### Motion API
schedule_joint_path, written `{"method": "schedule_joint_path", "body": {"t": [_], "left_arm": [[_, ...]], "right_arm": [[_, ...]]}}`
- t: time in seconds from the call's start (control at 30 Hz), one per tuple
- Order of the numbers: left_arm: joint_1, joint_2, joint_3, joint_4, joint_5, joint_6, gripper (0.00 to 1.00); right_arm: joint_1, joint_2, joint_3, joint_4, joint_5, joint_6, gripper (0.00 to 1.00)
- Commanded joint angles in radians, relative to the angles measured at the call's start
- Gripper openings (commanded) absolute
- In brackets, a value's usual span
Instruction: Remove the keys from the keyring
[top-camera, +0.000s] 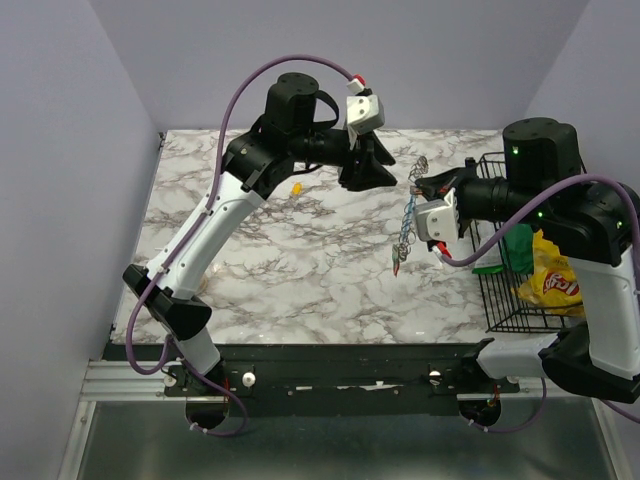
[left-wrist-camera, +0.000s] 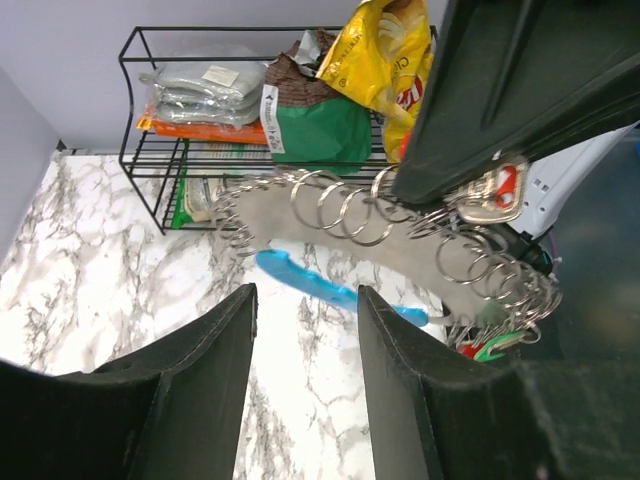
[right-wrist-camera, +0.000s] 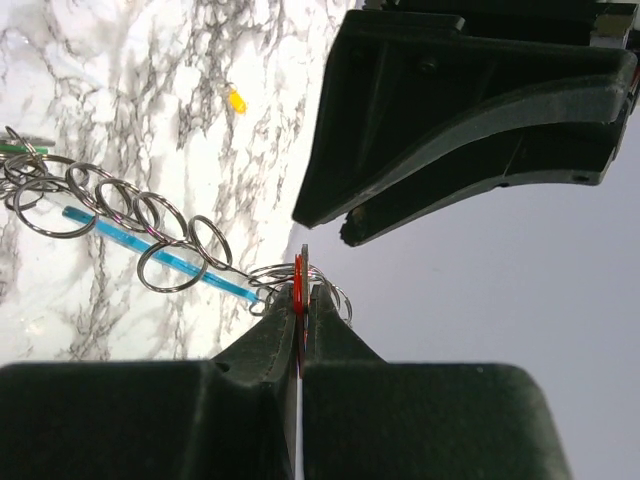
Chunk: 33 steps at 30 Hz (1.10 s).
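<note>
My right gripper (right-wrist-camera: 302, 290) is shut on a red-headed key (right-wrist-camera: 298, 278) that hangs on the keyring (top-camera: 405, 225), holding it up over the right middle of the marble table (top-camera: 300, 270). The ring's grey band (left-wrist-camera: 300, 225) carries many metal split rings beside a blue part (left-wrist-camera: 310, 285). Red and green keys (left-wrist-camera: 485, 345) dangle at its low end. My left gripper (left-wrist-camera: 305, 295) is open with nothing between its fingers, just left of the ring's top end and the right gripper (top-camera: 420, 188). A yellow key (top-camera: 295, 187) lies loose on the table.
A black wire basket (top-camera: 495, 300) stands at the table's right edge and holds a yellow chip bag (top-camera: 550, 280) and a green packet (top-camera: 520, 248). Purple walls close in the table at the left and the back.
</note>
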Motion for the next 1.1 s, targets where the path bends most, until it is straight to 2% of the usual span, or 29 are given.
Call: {"method": "schedule_joint_path", "body": {"t": [0.0, 0.1, 0.57, 1.07], "left_arm": [[0.015, -0.029, 0.023, 0.017, 0.096, -0.01, 0.54], [0.013, -0.02, 0.015, 0.064, 0.18, -0.056, 0.56], [-0.037, 0.006, 0.015, 0.073, 0.298, -0.063, 0.56], [-0.045, -0.006, -0.022, 0.099, 0.429, -0.092, 0.46]], "right_arm": [[-0.004, -0.019, 0.018, -0.169, -0.072, 0.035, 0.01], [-0.002, -0.02, 0.024, -0.169, -0.099, 0.051, 0.01], [-0.004, -0.002, 0.05, -0.169, -0.158, 0.08, 0.01], [-0.005, 0.009, 0.079, -0.167, -0.145, 0.084, 0.01]]}}
